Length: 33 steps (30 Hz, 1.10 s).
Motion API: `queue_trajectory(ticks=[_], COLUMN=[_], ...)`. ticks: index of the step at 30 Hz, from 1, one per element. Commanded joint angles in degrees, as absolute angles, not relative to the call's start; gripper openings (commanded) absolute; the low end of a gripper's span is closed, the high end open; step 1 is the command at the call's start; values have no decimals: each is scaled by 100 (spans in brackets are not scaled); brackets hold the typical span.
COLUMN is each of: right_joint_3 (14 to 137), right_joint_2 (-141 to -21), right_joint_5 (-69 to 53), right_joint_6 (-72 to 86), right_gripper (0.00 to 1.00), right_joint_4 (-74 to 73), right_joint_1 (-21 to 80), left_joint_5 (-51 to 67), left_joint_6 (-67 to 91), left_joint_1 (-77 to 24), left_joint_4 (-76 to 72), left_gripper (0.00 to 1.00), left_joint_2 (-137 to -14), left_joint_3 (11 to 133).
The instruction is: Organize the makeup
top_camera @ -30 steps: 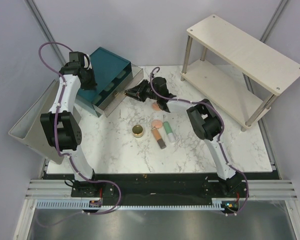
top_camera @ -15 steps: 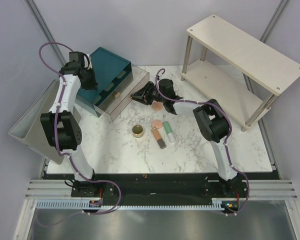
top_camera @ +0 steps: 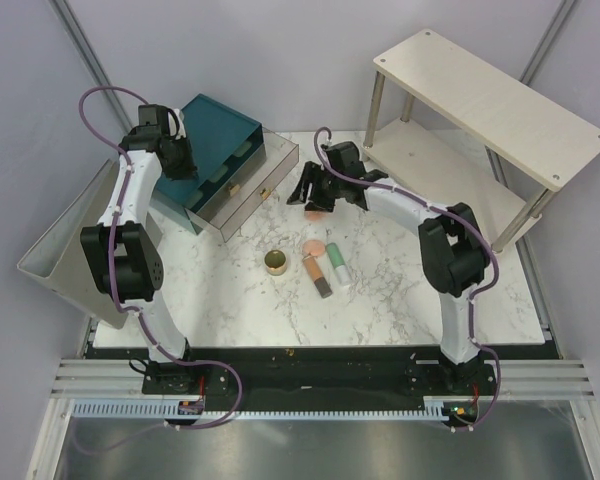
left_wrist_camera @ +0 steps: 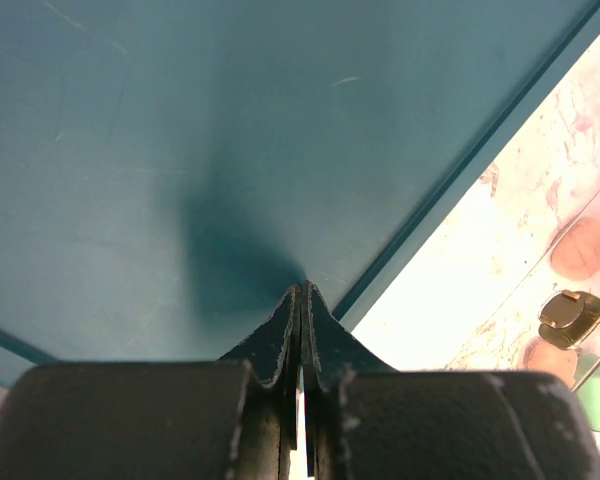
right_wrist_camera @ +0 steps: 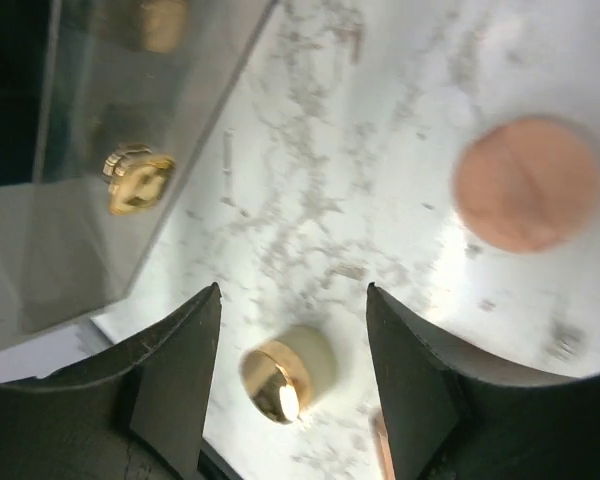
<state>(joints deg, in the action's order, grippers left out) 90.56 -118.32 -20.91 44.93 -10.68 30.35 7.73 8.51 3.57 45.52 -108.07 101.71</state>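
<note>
The left jaws were shut tight, blade against blade with no gap and nothing between them. Their tips sat on the flat top of the teal box [left_wrist_camera: 160,140] at the back left of the tabletop [top_camera: 230,300]. The box's grey-fronted drawers [top_camera: 258,183], only the lower one partly pulled out toward the middle, each had a small gold knob [right_wrist_camera: 135,180].

The right jaws hung wide open just in front of those drawers, low over the marble, holding nothing (in the wrist view the gold tin [right_wrist_camera: 285,375] showed in the gap between the two dark fingers [right_wrist_camera: 170,385], but it lay beyond them, untouched). Just beside these jaws, on the side away from the box, one peach-pink disc [top_camera: 317,212] lay flat on the tabletop, partly hidden under the arm in the overhead view.

The second disc [top_camera: 314,247] lay nearer the arms, touching or very nearly touching the upper ends of two tubes. These were the orange-and-dark tube [top_camera: 316,275] and the green-and-white tube [top_camera: 337,266], side by side and pointing roughly toward the near edge. The gold tin stood just left of the orange one, apart from it. A pale two-tier shelf [top_camera: 480,100] stood at the back right, well apart from the makeup.
</note>
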Motion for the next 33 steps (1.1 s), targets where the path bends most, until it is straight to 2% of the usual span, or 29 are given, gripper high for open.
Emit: queue_trajectory(ticks=[1, 3, 8, 26, 33], right_joint_3=[9510, 9431, 8633, 8139, 8007], right_joint_2=[-11338, -11285, -11057, -11039, -11461], right_joint_5=[-918, -564, 121, -79, -44], right_joint_6=[2612, 2102, 1732, 1749, 1696], right_gripper=[67, 68, 69, 67, 56], right_joint_4=[-3566, -4162, -4377, -4351, -4255], right_joint_1=[3023, 3041, 3076, 3357, 3393], left_joint_5=[923, 949, 967, 1116, 1151], left_joint_6=[905, 896, 853, 870, 879], left_joint_1=[352, 360, 360, 360, 360], left_joint_4=[5080, 5080, 5071, 5071, 5080], left_gripper=[4, 4, 5, 5, 5], left_joint_2=[-10960, -10986, -11030, -11004, -11065], left_joint_3=[9800, 9791, 9800, 9554, 9589])
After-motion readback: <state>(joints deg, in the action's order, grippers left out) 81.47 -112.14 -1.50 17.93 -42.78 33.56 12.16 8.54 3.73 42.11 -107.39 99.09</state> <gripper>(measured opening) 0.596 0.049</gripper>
